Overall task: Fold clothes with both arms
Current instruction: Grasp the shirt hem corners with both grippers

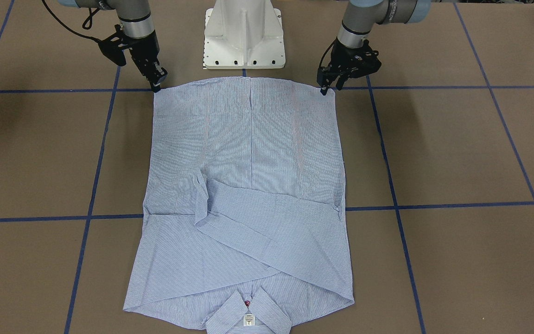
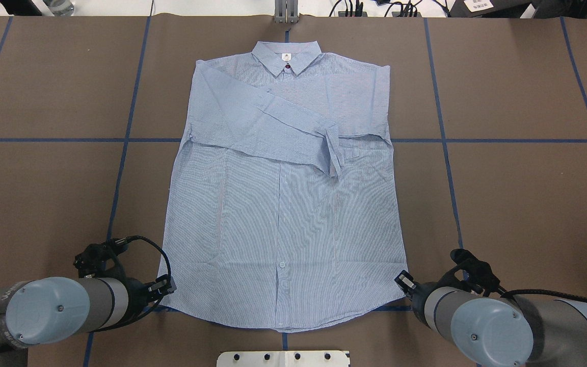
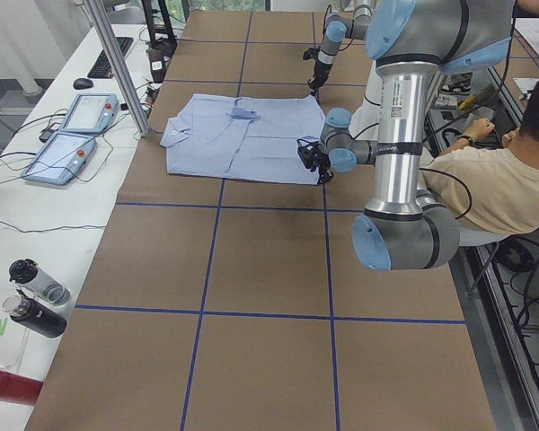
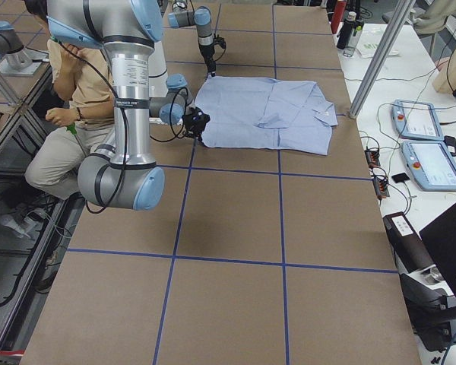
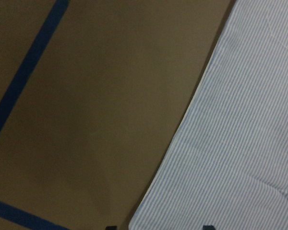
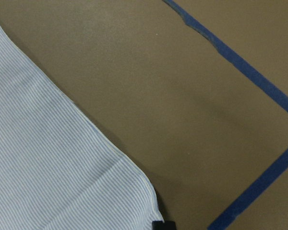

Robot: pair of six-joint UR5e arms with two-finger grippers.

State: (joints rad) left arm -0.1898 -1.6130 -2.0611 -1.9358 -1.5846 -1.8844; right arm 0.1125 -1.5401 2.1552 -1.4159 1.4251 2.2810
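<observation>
Straddling the 7 o'clock hem corner of the flat shirt [image 2: 283, 204], the left gripper [image 1: 325, 89] is wide; the right gripper [image 1: 157, 86] at 5 o'clock is shut. A shallow pinch may drop a corner.

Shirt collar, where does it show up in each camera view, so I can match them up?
Exterior front-facing: collar at bottom centre.
Overhead exterior: top centre.
Exterior left: at the shirt's left end.
Exterior right: at the shirt's right end.
Left wrist-mounted: not in it.
Right wrist-mounted: not in it.
Shared landmark: the blue tape line crossing under the shirt, seen in all four exterior views.
</observation>
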